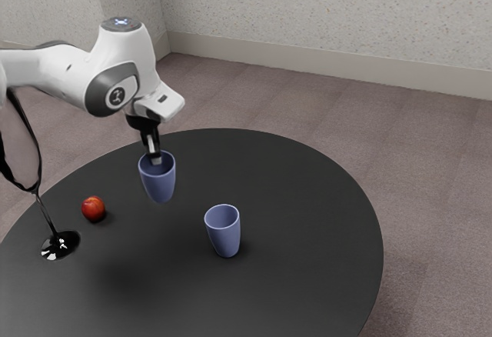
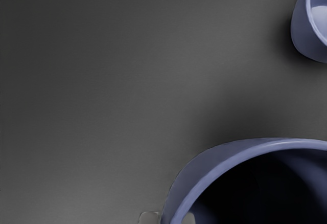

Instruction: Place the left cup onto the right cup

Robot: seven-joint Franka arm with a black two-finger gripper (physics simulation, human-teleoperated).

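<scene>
Apple (image 1: 93,208): by the table's (image 1: 307,198) edge on the exterior view's left, out of play.
Left cup (image 1: 157,177): airborne, clear of the tabletop, slightly tilted!
Gripper (image 1: 154,155): pinching that cup's rim, one finger inside, one outside.
Handling: likely light, stiff, smooth; a rim pinch could let it swing or slip.
Right cup (image 1: 223,231): upright near the table's middle, mouth open.

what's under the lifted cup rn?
Only bare table: the lifted cup hangs clear of it in the jaws. The other cup stands apart, not beneath. The cup's own body hides the spot directly below in the wrist view.
</scene>
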